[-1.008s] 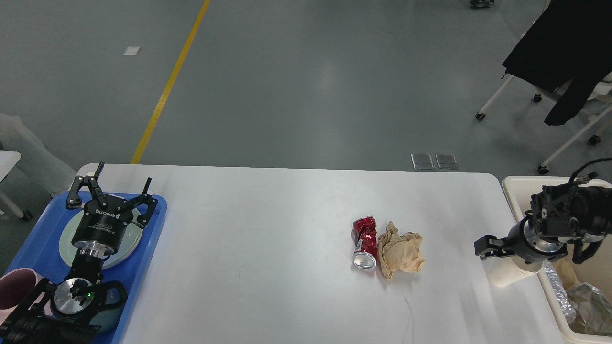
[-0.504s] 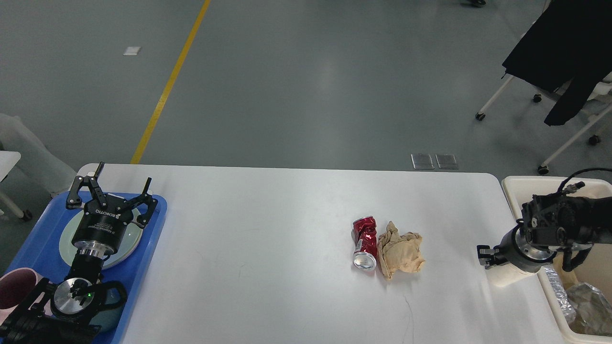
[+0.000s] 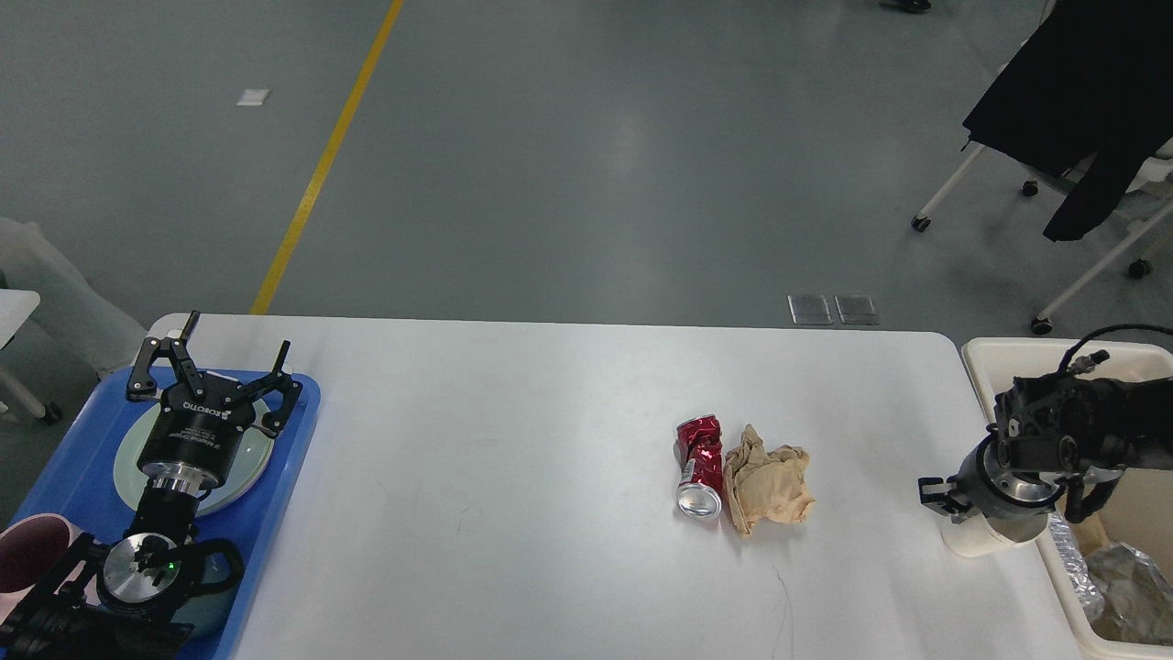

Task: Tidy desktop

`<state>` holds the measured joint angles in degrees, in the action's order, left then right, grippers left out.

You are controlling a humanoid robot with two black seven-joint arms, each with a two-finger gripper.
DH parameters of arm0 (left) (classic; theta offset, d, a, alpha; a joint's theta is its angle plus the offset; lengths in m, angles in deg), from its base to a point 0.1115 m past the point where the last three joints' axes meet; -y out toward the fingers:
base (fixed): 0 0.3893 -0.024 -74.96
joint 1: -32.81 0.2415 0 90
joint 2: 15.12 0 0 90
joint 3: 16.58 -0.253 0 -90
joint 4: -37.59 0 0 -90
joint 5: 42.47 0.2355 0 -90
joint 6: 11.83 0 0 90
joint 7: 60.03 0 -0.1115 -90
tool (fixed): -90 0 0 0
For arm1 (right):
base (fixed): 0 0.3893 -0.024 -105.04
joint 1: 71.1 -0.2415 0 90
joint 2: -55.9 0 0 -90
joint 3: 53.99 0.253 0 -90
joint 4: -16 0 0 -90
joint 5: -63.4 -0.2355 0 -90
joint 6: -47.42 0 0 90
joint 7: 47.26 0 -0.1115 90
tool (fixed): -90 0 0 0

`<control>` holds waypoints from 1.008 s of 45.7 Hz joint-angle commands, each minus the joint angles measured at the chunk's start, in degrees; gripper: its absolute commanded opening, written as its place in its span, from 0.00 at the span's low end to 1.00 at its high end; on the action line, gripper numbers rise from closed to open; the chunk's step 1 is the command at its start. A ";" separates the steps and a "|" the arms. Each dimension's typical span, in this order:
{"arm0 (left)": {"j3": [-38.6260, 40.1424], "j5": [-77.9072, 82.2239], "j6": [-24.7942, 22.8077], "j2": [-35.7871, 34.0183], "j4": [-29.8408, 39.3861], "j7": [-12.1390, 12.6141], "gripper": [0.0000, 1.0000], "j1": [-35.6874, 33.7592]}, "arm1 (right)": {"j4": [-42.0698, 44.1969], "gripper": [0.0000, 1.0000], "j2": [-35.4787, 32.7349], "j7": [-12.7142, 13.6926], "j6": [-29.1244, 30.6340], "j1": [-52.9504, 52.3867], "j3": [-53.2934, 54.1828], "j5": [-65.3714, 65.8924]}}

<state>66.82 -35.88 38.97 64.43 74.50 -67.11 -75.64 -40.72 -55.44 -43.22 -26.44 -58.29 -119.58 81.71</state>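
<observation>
Your wide white rectangular desktop [image 3: 513, 440] spans the view. Your left gripper [image 3: 213, 365] hangs fingers spread and empty over the blue plastic tray [image 3: 291, 440] at its left edge. Your right gripper [image 3: 944, 500] sits over its right edge on a white cup [image 3: 979, 539]; its grip is unclear.

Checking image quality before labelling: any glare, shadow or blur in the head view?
Head view: sharp overall; soft overhead glare on the desktop and floor; faint shadows under the crushed can and crumpled paper; right gripper dark, fingers indistinct.
</observation>
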 commanded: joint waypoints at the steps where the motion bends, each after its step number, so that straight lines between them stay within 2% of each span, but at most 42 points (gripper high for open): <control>1: 0.00 0.00 0.00 0.00 0.00 0.05 0.96 0.00 | -0.84 0.00 -1.07 0.44 1.09 -1.03 -0.06 -0.29; 4: 0.00 0.00 0.00 0.00 0.00 0.05 0.96 0.00 | -2.77 0.00 -2.82 1.50 3.10 -3.66 -0.33 -0.38; 7: 0.00 0.00 0.00 0.00 0.00 0.05 0.96 0.00 | -5.84 0.00 -5.46 2.55 7.93 -7.87 -0.59 -0.29; 14: 0.00 0.00 0.00 0.00 0.00 0.05 0.96 0.00 | -14.19 0.00 -10.47 2.64 19.45 -21.75 -2.87 -0.47; 20: 0.00 0.00 0.00 0.00 0.00 0.05 0.96 0.00 | -23.59 0.00 -10.92 2.38 23.59 -37.39 -10.42 -0.73; 28: 0.00 0.00 0.00 0.00 0.00 0.05 0.96 0.00 | -36.43 0.00 -11.18 2.03 21.14 -52.70 -17.29 -7.05; 36: 0.00 0.00 0.00 0.00 0.00 -0.04 0.96 0.00 | -42.59 0.00 -11.97 1.94 8.83 -53.33 -18.43 -7.32; 46: 0.00 0.00 0.00 0.00 0.00 -0.04 0.96 0.00 | -41.46 0.00 -15.04 1.94 8.74 -53.06 -20.27 -7.15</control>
<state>66.83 -35.88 38.97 64.43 74.50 -67.06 -75.64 -83.24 -68.98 -41.28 -17.60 -111.60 -138.67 74.37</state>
